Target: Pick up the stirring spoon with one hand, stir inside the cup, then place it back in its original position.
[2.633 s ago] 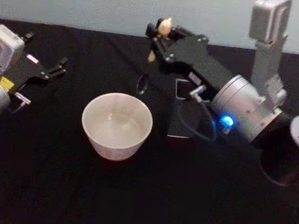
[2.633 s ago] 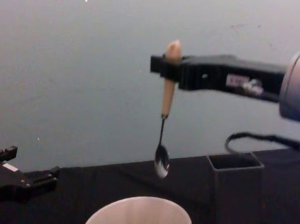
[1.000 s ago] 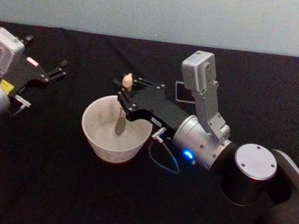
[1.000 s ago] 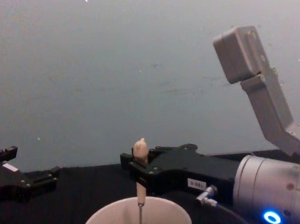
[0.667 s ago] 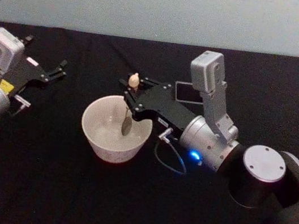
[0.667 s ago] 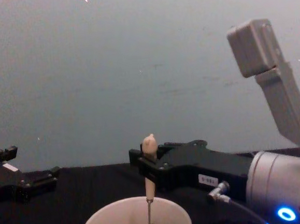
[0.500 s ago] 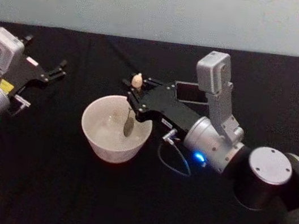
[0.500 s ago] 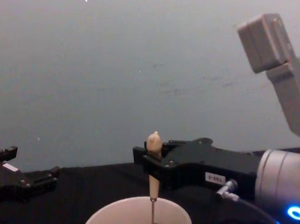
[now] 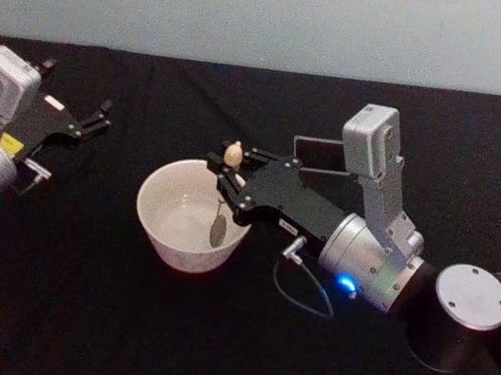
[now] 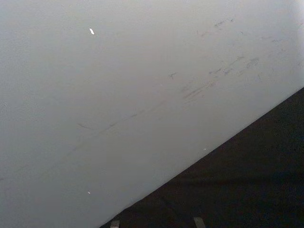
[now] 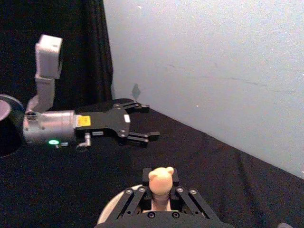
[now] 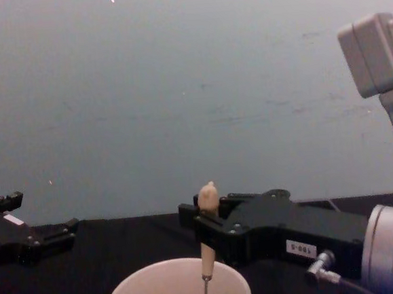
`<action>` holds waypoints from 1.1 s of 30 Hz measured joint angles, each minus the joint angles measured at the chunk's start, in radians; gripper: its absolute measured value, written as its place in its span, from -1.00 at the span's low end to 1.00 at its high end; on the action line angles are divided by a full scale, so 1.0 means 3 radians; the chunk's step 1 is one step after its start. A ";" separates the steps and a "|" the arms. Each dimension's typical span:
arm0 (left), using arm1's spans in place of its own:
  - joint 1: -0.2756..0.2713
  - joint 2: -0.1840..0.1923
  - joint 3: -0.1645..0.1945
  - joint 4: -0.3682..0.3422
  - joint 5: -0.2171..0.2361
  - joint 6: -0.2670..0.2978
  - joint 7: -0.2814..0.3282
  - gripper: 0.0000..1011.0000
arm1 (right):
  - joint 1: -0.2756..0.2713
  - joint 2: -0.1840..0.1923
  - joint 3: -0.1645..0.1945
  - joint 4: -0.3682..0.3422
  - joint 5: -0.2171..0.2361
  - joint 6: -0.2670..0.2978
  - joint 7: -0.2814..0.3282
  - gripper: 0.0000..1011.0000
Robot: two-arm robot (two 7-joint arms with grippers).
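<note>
Two arms share a black cloth-covered table [image 9: 113, 319] that runs back to a pale blue-grey wall [image 9: 261, 7]. At the far left, the left gripper [image 11: 151, 122] rests low by the table, its flat black fingers spread wide with nothing between them, well apart from everything else.

A stretch of bare black cloth separates it from the wide round cream-white cup [image 9: 178, 245], which stands upright on the table near the middle. Inside the cup hangs the slender stirring spoon [image 9: 234, 155]. Its pale beige knob-tipped handle stands nearly upright above the rim, its thin metal shaft drops down past the rim, and its small dark bowl sits low inside the cup, toward the right-hand inner wall. Whether the bowl touches the cup's bottom cannot be told.

The right gripper [image 9: 232, 174], long, flat and black with a small white label [image 9: 282, 220], reaches in from the right over the cup's rim. Its fingers are clamped on the spoon's handle just below the knob. Behind it comes a silver-grey cylindrical arm with a blue light [image 9: 345, 283].

Beyond the gripper, just beside the cup's right, stands the dark grey square-sided holder box [image 9: 314, 150], partly hidden by the arm; its inside is too dark to read. Open cloth lies in front of the cup toward the near edge.
</note>
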 joint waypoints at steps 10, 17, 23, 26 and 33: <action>0.0000 0.0000 0.0000 0.0000 0.0000 0.0000 0.0000 0.98 | -0.0032 0.0030 -0.0063 -0.0103 0.0055 0.0008 0.0048 -0.63; 0.0000 0.0000 0.0000 0.0000 0.0000 0.0000 0.0000 0.98 | 0.0062 -0.0049 -0.0138 0.0023 0.0001 -0.0011 0.0026 -0.63; 0.0000 0.0000 0.0000 0.0000 0.0000 0.0000 0.0000 0.98 | 0.0157 -0.0148 -0.0163 0.0154 -0.0043 -0.0038 -0.0023 -0.63; 0.0000 0.0000 0.0000 0.0000 0.0000 0.0000 0.0000 0.98 | 0.0193 -0.0186 -0.0165 0.0205 -0.0064 -0.0047 -0.0048 -0.63; 0.0000 0.0000 0.0000 0.0000 0.0000 0.0000 0.0000 0.98 | 0.0278 -0.0284 -0.0159 0.0346 -0.0137 -0.0073 -0.0119 -0.63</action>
